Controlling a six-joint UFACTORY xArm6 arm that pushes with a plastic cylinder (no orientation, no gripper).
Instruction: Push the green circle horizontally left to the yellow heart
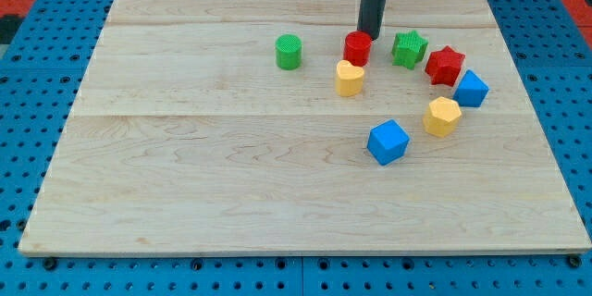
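Note:
The green circle (pixel 289 52) stands on the wooden board in the upper middle of the camera view. The yellow heart (pixel 349 79) lies to its right and a little lower. My tip (pixel 368 34) is at the upper edge of a red cylinder (pixel 357 48), just above and right of the yellow heart. The tip is well to the right of the green circle, with the red cylinder between them.
A green star (pixel 408 48), a red star (pixel 445 65), a blue block (pixel 471 88), a yellow hexagon block (pixel 442 116) and a blue cube (pixel 388 141) lie in an arc at the right. The board's (pixel 185 176) edges border blue pegboard.

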